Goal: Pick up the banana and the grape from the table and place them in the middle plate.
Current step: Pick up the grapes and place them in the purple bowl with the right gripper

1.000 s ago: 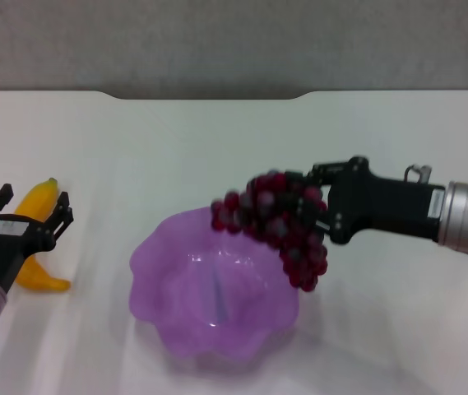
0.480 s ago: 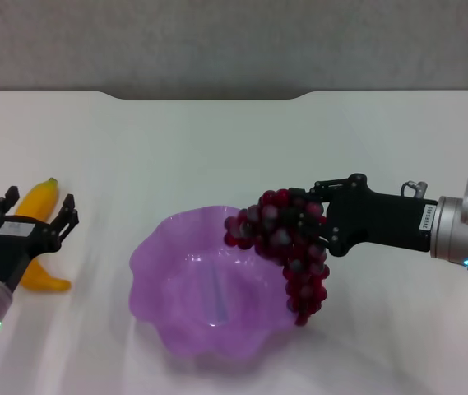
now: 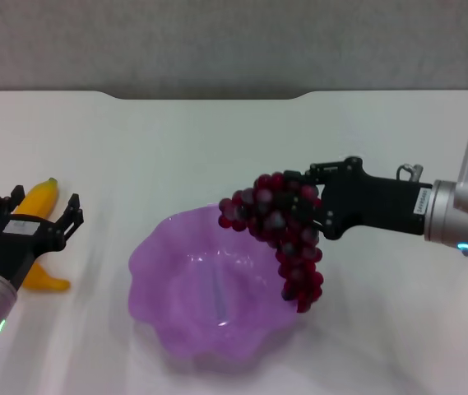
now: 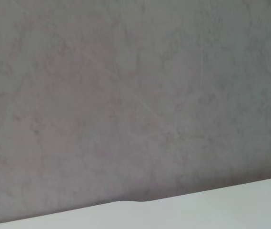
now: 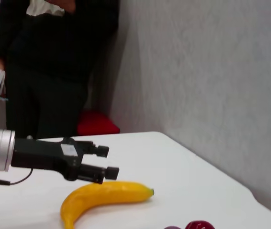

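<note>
The grape (image 3: 279, 226) bunch hangs from my right gripper (image 3: 306, 206), which is shut on its upper end, and dangles over the right rim of the purple middle plate (image 3: 147, 257). A few of its berries (image 5: 199, 225) show in the right wrist view. The yellow banana (image 3: 41, 196) lies on the white table (image 3: 176, 148) at the far left. My left gripper (image 3: 34, 216) hovers open over the banana's middle, one finger on each side. In the right wrist view, the banana (image 5: 104, 195) lies just in front of the left gripper (image 5: 104, 162).
The table's notched far edge (image 3: 209, 97) meets a grey wall. A person in black (image 5: 54, 57) stands beyond the table's left side, with a red object (image 5: 96, 124) behind. The left wrist view shows only the wall and table edge (image 4: 197, 198).
My right gripper dipped with the grape bunch, then moved back left over the plate's right rim. The left gripper crept slightly right over the banana, still open.
</note>
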`<state>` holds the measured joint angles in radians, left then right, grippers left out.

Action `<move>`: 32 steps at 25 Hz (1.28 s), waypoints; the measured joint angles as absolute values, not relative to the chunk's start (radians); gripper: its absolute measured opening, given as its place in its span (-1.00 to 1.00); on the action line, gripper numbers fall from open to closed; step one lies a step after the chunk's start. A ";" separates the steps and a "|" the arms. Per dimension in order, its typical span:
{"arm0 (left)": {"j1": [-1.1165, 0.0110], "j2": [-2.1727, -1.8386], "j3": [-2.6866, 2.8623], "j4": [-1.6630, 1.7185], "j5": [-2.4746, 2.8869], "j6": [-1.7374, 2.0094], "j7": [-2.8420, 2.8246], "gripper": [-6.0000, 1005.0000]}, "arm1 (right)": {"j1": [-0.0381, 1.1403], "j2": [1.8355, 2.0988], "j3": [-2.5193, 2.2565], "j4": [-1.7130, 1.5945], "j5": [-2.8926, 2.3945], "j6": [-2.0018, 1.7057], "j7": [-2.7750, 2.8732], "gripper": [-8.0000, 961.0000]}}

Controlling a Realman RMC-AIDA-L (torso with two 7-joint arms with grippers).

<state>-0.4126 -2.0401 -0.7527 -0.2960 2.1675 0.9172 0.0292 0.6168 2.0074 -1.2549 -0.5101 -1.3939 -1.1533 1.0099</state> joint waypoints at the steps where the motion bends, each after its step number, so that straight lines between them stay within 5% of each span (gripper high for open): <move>1: -0.413 -2.040 -0.752 -0.296 2.167 0.917 0.029 0.78 | 0.622 2.007 -1.255 -0.511 -1.387 -1.154 1.002 -0.40; 22: -0.411 -2.039 -0.739 -0.296 2.167 0.916 0.029 0.78 | 0.647 2.008 -1.357 -0.505 -1.320 -1.121 0.985 -0.37; 32: -0.409 -2.040 -0.739 -0.297 2.167 0.916 0.029 0.78 | 0.659 2.008 -1.453 -0.486 -1.315 -1.033 1.015 0.03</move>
<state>-0.4095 -2.0400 -0.7394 -0.2967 2.1675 0.9158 0.0292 0.6587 2.0080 -1.4531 -0.4857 -1.3150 -1.0332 1.0145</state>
